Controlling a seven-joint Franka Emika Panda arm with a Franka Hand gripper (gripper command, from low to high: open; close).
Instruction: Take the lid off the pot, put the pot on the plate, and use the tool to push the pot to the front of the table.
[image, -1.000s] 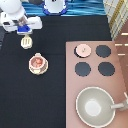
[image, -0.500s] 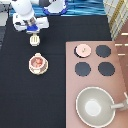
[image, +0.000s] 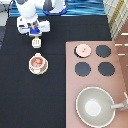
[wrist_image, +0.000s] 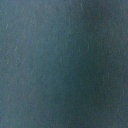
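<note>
Hovering at the 11 o'clock area of the exterior view, the gripper (image: 35, 36) sits directly over the tool (image: 36, 42), whose slotted blade projects just below it toward 6 o'clock. The blade appears suspended from the hand, so the gripper is judged closed on the tool's handle.

The pot (image: 38, 62) stands uncovered on the plate (image: 38, 68), near the tool at its 6 o'clock, on the black table (image: 30, 100). The plate rim shows around the pot base.

The lid (image: 83, 49) rests on the stove panel (image: 95, 80) at 2 o'clock, well apart from the pot, which leaves the pushing path unobstructed.

The wrist view shows only a uniform dark surface.
</note>
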